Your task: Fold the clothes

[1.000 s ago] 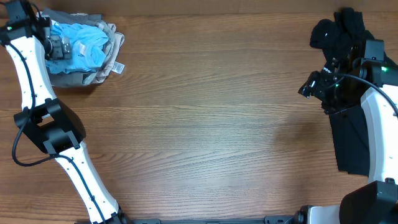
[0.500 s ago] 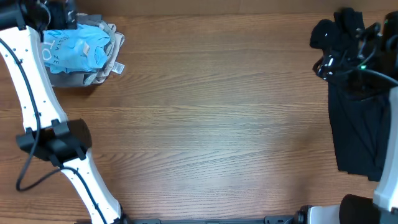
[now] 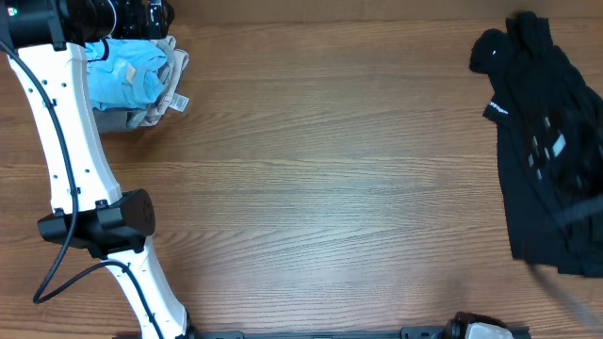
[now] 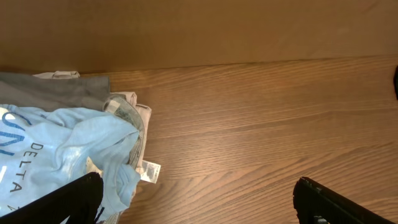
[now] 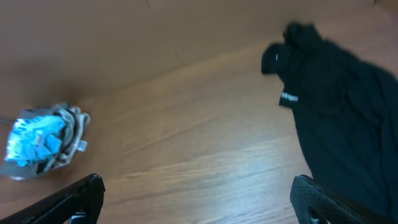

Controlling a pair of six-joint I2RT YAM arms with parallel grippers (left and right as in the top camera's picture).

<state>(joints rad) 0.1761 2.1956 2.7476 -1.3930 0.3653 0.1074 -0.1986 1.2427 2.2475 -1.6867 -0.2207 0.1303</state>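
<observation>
The clothes lie in two places. A sky-blue T-shirt [image 3: 127, 71] with dark print is crumpled on top of grey garments [image 3: 155, 99] at the far left. A black garment [image 3: 546, 160] is spread at the far right. My left gripper [image 3: 151, 16] hovers at the back edge high above the blue T-shirt; in the left wrist view the left gripper [image 4: 199, 205] is open, with the blue T-shirt [image 4: 62, 149] under its left finger [image 4: 68, 202]. My right gripper [image 5: 199, 202] is open above bare wood, the black garment [image 5: 342, 112] to its right. Overhead, the right arm is only a faint blur.
The wooden table [image 3: 330, 188] stretches between the two piles. A white label [image 4: 149, 169] sticks out of the left pile. The left arm's elbow [image 3: 99, 221] and base stand at the near left. In the right wrist view the left pile [image 5: 40, 140] looks small and far off.
My left gripper has lifted off the blue T-shirt toward the back edge. My right arm has swung off the black garment to the right and its jaws have widened.
</observation>
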